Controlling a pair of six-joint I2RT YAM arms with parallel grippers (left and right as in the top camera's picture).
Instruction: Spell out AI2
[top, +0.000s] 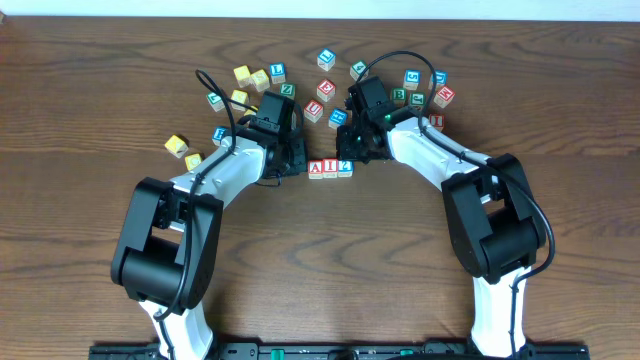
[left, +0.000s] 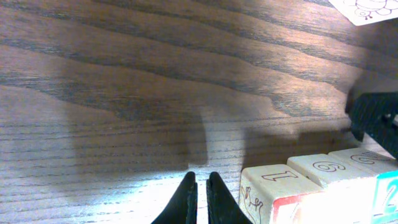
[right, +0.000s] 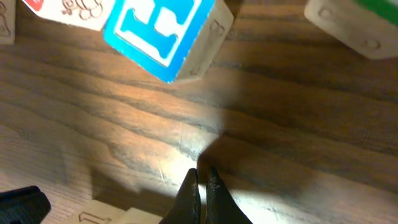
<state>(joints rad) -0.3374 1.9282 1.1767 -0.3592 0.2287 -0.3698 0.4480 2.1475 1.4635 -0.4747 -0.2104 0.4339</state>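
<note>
surface: brown wood-grain table (top: 90, 80) | AI2 row (top: 330, 168) mid-table | loose cubes (top: 326, 60) behind

This looks like a robotics lab bench, a test rig rather than a home or shop. Two black-and-white arms, left (top: 165, 235) and right (top: 495, 220), stand on a black rail (top: 330, 350) at the near edge of a wood-grain counter (top: 80, 80). A bare black cable (top: 216, 92) loops off the left arm. Small letter cubes (top: 326, 90) lie scattered across the wood as test props. A pale strip (top: 320, 8) runs beyond the far edge.
</note>
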